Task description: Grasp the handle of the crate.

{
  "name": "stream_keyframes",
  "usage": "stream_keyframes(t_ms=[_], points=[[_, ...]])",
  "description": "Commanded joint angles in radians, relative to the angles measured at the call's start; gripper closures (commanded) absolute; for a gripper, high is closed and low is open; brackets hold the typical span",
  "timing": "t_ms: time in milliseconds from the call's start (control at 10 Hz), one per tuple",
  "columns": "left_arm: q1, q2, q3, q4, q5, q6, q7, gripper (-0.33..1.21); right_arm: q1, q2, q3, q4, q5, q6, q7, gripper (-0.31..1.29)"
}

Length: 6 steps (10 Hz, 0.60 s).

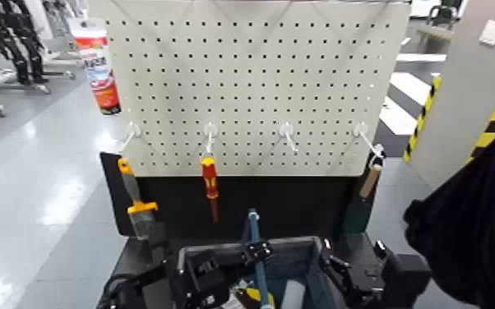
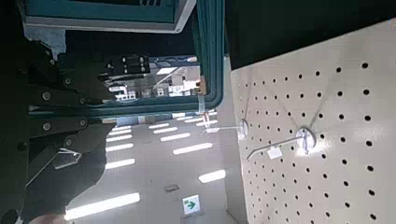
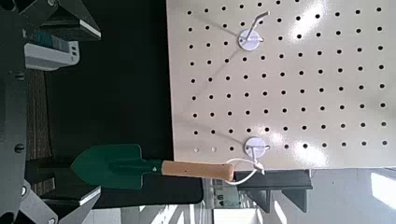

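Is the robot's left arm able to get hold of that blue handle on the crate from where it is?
Probably yes. The left gripper sits right at the handle, which stands upright above the crate, with nothing between them. The right gripper waits beside the crate.

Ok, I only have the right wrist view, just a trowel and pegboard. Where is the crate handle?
Observer: In the head view the handle stands upright over the crate, below the hanging screwdriver.
Operator: Which end effector is nearer?
Observer: The left end effector is right beside the handle; I cannot tell if it grips.
Operator: And the right?
Observer: The right end effector sits at the crate's right side.
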Motion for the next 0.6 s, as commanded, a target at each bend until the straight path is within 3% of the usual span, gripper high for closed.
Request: stream_keyframes(t_ms=[100, 600], points=[[-0.001, 0.000, -0.003, -0.016, 0.010, -0.006, 0.000, 1.18, 0.000, 0.000, 0.002, 0.000, 0.010, 0.000, 0.000, 0.15], [0.000, 0.000, -0.009, -0.010, 0.022, -0.009, -0.002, 1.18, -0.003, 0.002, 0.002, -0.001, 0.027, 0.008, 0.005, 0.15]])
